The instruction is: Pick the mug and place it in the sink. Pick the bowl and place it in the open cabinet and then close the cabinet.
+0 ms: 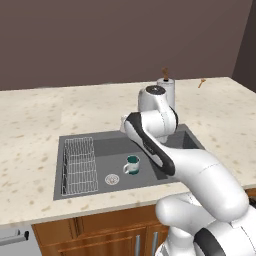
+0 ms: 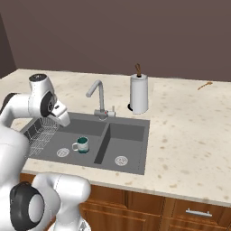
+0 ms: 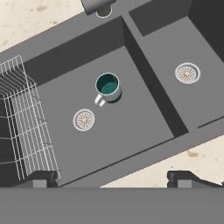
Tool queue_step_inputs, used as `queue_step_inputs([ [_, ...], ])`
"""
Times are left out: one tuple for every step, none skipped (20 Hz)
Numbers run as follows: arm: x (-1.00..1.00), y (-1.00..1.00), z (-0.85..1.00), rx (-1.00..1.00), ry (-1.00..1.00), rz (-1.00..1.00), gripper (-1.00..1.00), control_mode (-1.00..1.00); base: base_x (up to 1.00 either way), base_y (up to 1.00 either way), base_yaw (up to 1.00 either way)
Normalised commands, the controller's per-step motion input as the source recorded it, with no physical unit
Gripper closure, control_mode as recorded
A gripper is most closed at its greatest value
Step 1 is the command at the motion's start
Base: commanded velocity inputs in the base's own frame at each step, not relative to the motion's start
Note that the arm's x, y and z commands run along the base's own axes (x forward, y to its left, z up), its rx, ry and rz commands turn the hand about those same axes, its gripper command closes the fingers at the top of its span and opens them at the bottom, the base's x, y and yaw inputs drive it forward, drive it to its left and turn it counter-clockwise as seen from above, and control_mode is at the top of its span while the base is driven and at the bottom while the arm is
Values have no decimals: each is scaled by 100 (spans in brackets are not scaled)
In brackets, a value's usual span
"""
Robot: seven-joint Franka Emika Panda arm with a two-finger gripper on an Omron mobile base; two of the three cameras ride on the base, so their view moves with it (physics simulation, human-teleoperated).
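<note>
The small white and green mug (image 1: 132, 165) (image 2: 82, 145) (image 3: 107, 86) stands upright on the floor of the left basin of the dark grey sink (image 1: 111, 149) (image 2: 127, 137) (image 3: 131, 127), beside a round steel drain (image 3: 84, 120). My gripper (image 3: 114, 180) hangs open well above that basin, looking down on the mug, with nothing between its fingers. In the right base view the hand (image 2: 62, 118) sits over the sink's left side. The bowl is out of view.
A wire rack (image 1: 79, 166) (image 2: 39, 133) (image 3: 22, 118) fills the sink's left end. The chrome tap (image 2: 97, 95) rises behind the divider. A paper towel roll (image 1: 168, 91) (image 2: 139, 94) stands on the counter behind. Small wooden cupboards (image 1: 100, 235) (image 2: 180, 210) are below.
</note>
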Motion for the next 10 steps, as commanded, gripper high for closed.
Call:
queue_step_inputs([
  [-27,0,17,0,-3,0,-100,-100,0,0,0],
  [-33,-1,15,0,-3,0,-100,-100,0,0,0],
  [-31,-4,16,0,-4,0,-100,-100,0,0,0],
  [-36,-11,19,0,-6,0,-100,-100,0,0,0],
  [-34,-20,21,0,-6,0,-100,-100,0,0,0],
  [-34,-19,21,0,-5,0,-100,-100,0,0,0],
  [-27,-19,23,0,-3,0,-100,-100,0,0,0],
  [-26,-9,25,0,-4,0,-100,-100,0,0,0],
  [-21,0,26,0,-1,0,-100,-100,0,0,0],
  [-20,-1,29,0,0,0,-100,-100,0,0,0],
])
